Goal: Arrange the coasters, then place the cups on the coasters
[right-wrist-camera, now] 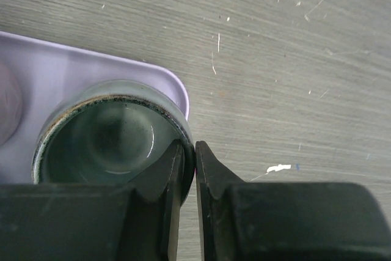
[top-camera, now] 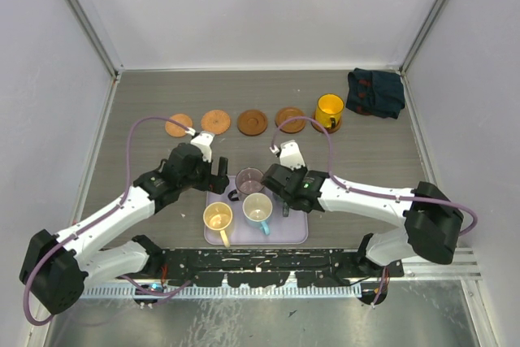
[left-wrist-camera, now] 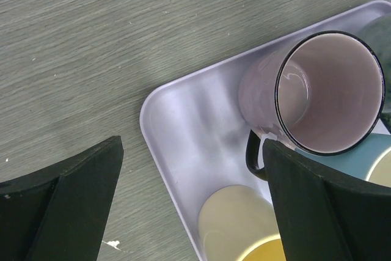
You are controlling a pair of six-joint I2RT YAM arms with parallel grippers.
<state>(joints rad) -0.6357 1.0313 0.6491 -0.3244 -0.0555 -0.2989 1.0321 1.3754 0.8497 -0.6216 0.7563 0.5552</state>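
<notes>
From above, four coasters [top-camera: 252,122] line the desk's [top-camera: 382,156] far side; the yellow-orange cup [top-camera: 329,108] tops a fifth.

Left wrist: left fingers [left-wrist-camera: 67,206] spread wide over the lavender tray [left-wrist-camera: 183,126], beside the purple cup [left-wrist-camera: 263,90].

Right wrist: right fingers [right-wrist-camera: 164,194] pinch the grey-green cup [right-wrist-camera: 104,139] by its rim, in the tray's corner.

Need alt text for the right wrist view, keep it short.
The right gripper pinches the rim of the grey-green cup, one finger inside the wall and one outside. The cup stands upright in a rounded corner of the lavender tray, which lies on a grey wood-grain table.
</notes>
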